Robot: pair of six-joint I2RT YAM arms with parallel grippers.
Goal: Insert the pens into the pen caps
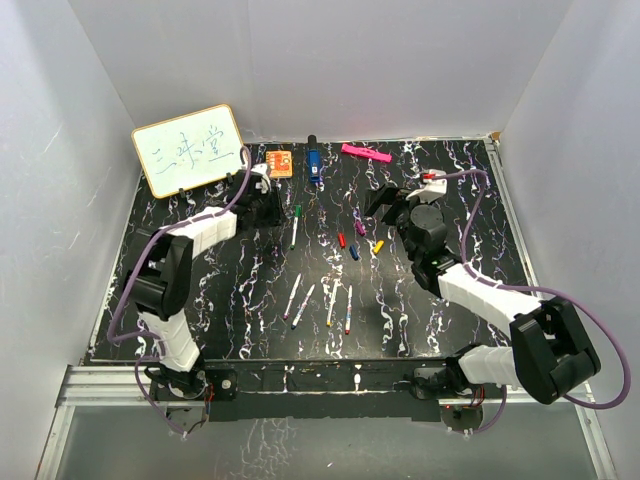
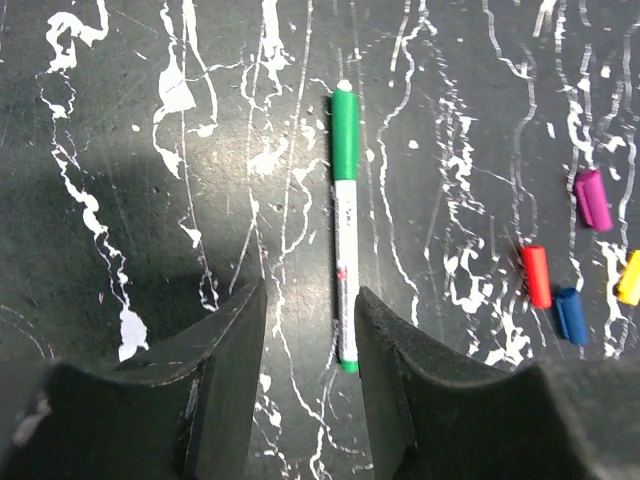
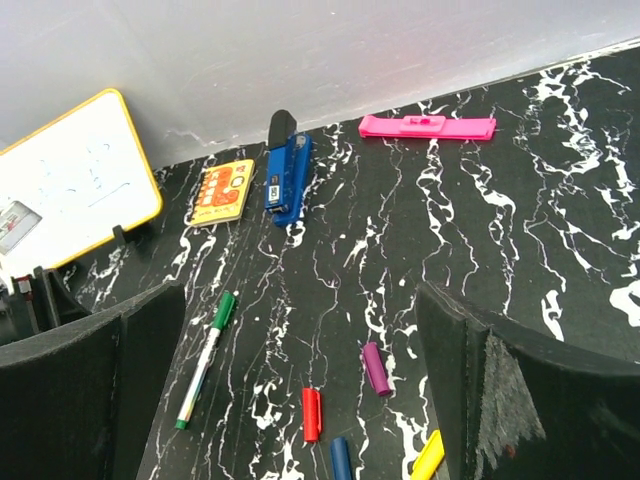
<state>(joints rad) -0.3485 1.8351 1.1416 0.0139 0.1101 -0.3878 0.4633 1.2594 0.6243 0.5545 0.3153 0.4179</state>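
Green pen (image 2: pixel 345 250), beyond left pincer (image 2: pixel 311 295) (parted)

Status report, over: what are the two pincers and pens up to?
Left pincer open, short of capped green pen. Right pincer open, empty, near four loose caps. Four more pens lie separately. Nothing blocking.

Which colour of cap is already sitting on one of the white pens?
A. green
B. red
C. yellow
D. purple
A. The green cap covers one end of the white pen, while the red cap, purple cap and yellow cap lie loose off to the side with no pen in them.
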